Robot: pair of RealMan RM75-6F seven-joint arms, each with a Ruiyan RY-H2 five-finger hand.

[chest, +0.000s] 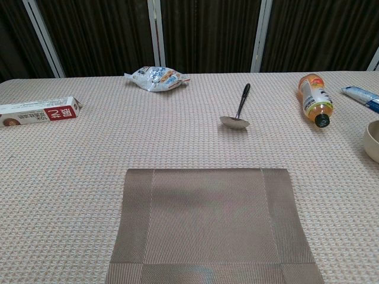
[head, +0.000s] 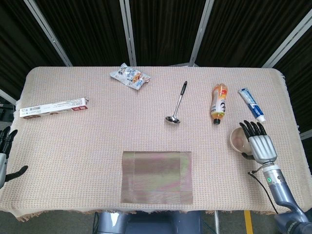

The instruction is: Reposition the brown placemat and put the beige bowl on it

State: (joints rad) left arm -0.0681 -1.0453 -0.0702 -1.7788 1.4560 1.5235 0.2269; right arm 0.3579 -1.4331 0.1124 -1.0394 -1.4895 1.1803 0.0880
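We found the right robot hand (head: pixel 259 144) open at the beige bowl (head: pixel 238 139) beside a bottle (head: pixel 219 103); the left robot hand (head: pixel 6 155) hung spread, holding nothing.

A wide stretch of bare tablecloth (head: pixel 97 131) lies open around the brown placemat (head: pixel 156 176) at the near edge. Farther back, a ladle (head: pixel 177 103), a lying bottle (head: pixel 219 103) and a toothpaste tube (head: pixel 251 104) stand between the middle and the far right corner.
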